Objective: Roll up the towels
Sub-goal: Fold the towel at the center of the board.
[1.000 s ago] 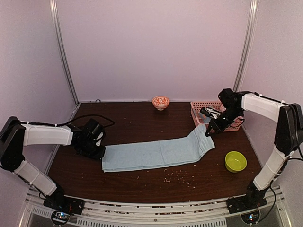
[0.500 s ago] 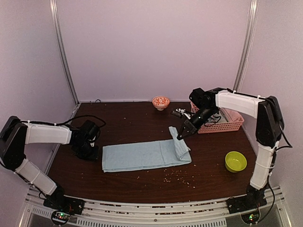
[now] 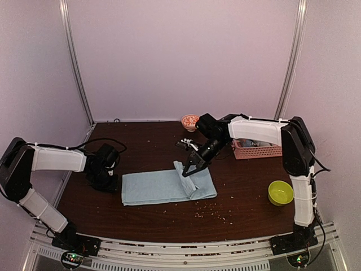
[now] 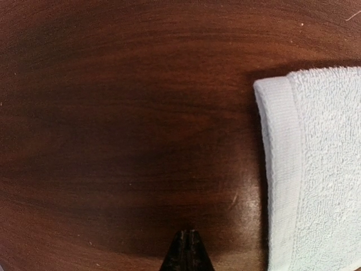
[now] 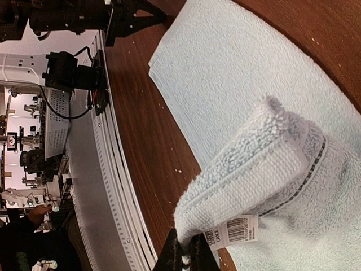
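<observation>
Top external: I see a dark, glossy wood table [image 3: 248, 197] inside pale lilac walls [image 3: 169, 56]. The light-blue terry towel [image 3: 158, 187] lies flat mid-table, its right end doubled over and pinched by my right gripper [image 3: 186, 173]; my left gripper [image 4: 188, 243] rests pressed together beside the hemmed end.

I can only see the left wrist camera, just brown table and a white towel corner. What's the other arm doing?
Observer: The right gripper is shut on the other end of the towel, holding it lifted and folded back over the flat part.
Kid: Is anything else on the table?
Observer: A lime-green bowl sits near the right edge, apart from the towel.
Kid: Anything more?
Observer: A pink basket stands at the back right.
</observation>
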`<state>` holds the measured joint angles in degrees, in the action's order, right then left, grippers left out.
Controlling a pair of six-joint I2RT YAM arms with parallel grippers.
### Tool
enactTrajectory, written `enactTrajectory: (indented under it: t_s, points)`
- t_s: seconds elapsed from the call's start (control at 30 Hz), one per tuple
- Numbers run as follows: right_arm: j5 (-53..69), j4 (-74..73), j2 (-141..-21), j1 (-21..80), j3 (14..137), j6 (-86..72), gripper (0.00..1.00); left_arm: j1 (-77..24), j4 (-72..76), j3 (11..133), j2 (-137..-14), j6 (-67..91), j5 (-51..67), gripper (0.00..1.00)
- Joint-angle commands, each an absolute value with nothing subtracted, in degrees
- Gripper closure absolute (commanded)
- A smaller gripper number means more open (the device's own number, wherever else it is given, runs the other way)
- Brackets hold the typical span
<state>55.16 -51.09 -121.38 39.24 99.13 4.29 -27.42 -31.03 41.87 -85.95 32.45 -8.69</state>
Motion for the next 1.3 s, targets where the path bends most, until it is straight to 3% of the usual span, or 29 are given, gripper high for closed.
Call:
enactTrajectory:
  t_s: [0.0, 0.27, 0.63, 1.27]
  points:
    - [58.26, -40.51, -123.85, 41.65, 104.09, -6.23, 1.0, -27.32, -29.25, 40.57, -87.62, 31.6, -5.97, 1.0]
    - [55.49, -25.57, -130.38, 46.29, 107.86, -23.19, 1.0, -27.29, -28.17, 39.96, -87.43, 31.56, -4.04, 1.0]
    - [56.06, -23.2, -136.11, 49.17, 113.97, -27.42, 1.0, -27.27, -24.13, 36.55, -85.78, 32.95, 1.12, 1.0]
    - [57.2, -12.09, -143.13, 54.07, 120.59, -39.4, 1.0, -27.32, -25.09, 34.99, -83.36, 35.78, -0.76, 1.0]
